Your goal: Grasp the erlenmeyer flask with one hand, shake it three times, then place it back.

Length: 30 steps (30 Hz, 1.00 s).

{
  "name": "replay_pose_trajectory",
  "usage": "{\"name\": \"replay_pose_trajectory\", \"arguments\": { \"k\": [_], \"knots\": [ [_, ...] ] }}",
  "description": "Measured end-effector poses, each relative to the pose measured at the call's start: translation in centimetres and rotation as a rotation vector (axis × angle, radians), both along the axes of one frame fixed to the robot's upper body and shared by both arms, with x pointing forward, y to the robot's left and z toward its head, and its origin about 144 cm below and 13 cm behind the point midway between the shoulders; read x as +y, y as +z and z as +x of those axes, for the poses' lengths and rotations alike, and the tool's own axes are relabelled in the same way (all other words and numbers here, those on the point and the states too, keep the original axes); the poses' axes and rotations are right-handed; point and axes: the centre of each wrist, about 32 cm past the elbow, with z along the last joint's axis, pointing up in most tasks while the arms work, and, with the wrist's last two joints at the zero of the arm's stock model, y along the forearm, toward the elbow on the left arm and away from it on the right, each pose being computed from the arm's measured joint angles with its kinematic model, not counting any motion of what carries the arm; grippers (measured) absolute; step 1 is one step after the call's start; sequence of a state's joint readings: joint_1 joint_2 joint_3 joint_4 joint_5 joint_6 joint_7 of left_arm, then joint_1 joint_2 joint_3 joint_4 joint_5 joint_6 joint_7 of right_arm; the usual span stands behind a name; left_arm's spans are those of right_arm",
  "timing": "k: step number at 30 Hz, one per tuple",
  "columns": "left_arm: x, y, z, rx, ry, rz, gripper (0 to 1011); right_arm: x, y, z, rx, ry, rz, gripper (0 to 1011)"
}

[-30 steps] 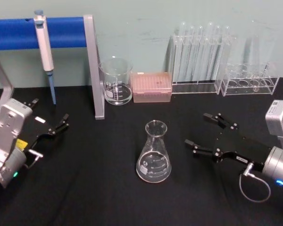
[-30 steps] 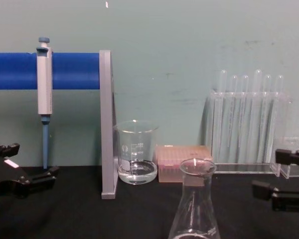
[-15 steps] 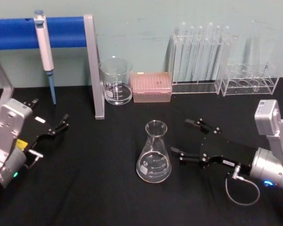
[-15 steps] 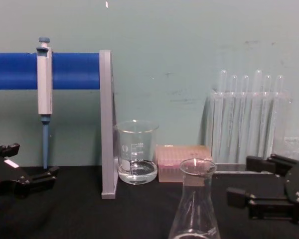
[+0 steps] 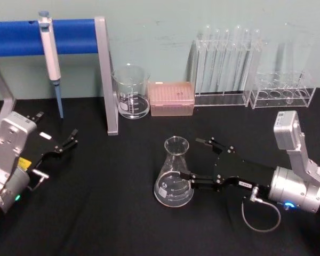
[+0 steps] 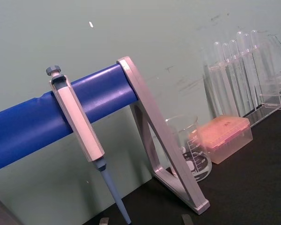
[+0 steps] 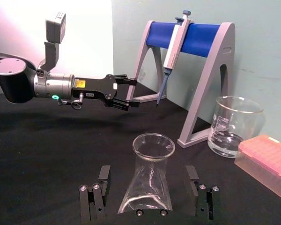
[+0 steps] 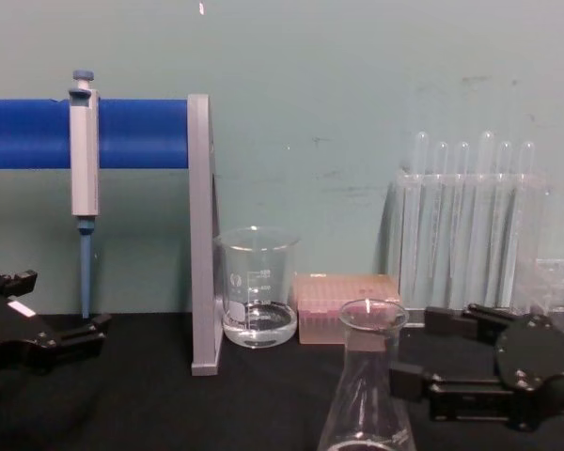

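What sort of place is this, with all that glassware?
Probably a chemistry lab bench, or a mock-up of one: an erlenmeyer flask, a beaker, racked test tubes, and a pipette hanging on a blue stand.

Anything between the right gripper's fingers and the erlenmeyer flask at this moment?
Nothing: the right gripper has its open fingers on either side of the erlenmeyer flask, with only bare black cloth in the gaps, as the right wrist view shows.
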<state>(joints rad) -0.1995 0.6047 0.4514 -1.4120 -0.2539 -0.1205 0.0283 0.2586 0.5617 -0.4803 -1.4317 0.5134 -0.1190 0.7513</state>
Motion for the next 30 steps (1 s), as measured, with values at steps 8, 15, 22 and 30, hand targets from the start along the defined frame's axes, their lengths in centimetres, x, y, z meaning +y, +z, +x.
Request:
{"name": "replay_pose_trajectory", "arguments": {
  "k": [8, 15, 22, 30],
  "knots": [
    [0.0, 0.0, 0.0, 0.000, 0.000, 0.000, 1001, 0.8, -0.4, 0.8, 0.009, 0.025, 0.007, 1000],
    [0.0, 0.0, 0.0, 0.000, 0.000, 0.000, 1000, 1.6, -0.6, 1.5, 0.006, 0.043, 0.010, 1000],
    [0.0, 0.0, 0.0, 0.000, 0.000, 0.000, 1001, 2.2, -0.8, 2.2, 0.011, 0.042, 0.021, 1000],
    [0.0, 0.0, 0.0, 0.000, 0.000, 0.000, 1001, 2.6, -1.1, 2.9, 0.028, 0.027, 0.047, 1000]
  ]
}}
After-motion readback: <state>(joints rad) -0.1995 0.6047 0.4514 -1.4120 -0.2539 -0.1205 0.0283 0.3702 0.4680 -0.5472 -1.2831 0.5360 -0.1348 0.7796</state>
